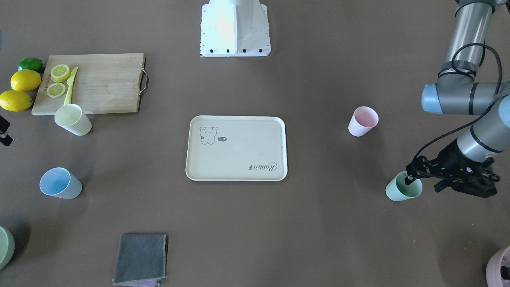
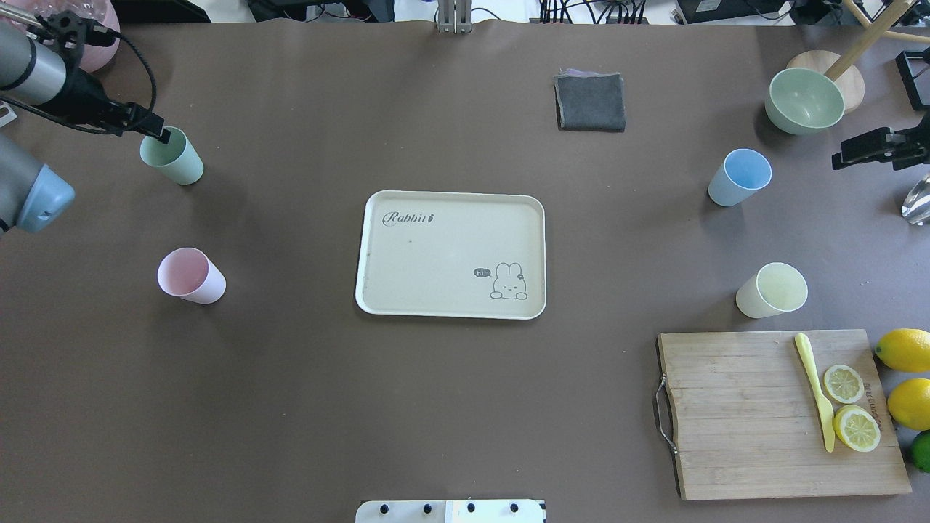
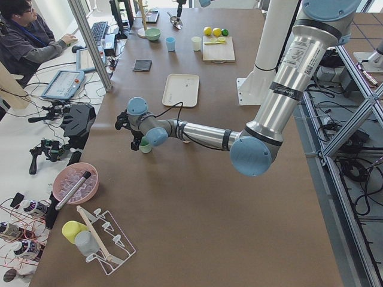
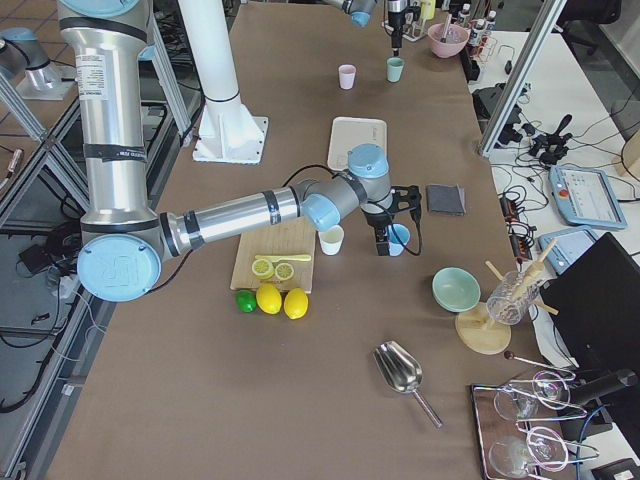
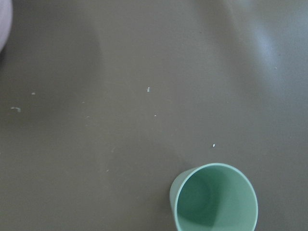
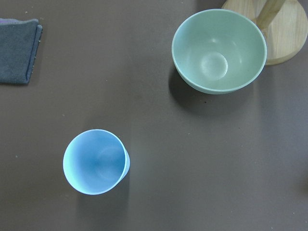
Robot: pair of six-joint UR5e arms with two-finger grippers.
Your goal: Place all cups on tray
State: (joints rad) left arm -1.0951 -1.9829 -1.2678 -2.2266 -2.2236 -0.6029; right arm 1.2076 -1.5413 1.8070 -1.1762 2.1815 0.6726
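Four cups (image 2: 190, 274) on brown table (image 2: 290, 407), cream tray (image 2: 436, 254) central, seated operator (image 3: 24, 36) alongside

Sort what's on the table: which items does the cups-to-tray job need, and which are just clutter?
Needed for the job:
mint green cup, pink cup, blue cup, yellow cup (all still on the table), tray.

Just lying about:
cutting board, lemon slices, yellow knife, whole lemons, lime, grey cloth, green bowl, pink vessel.
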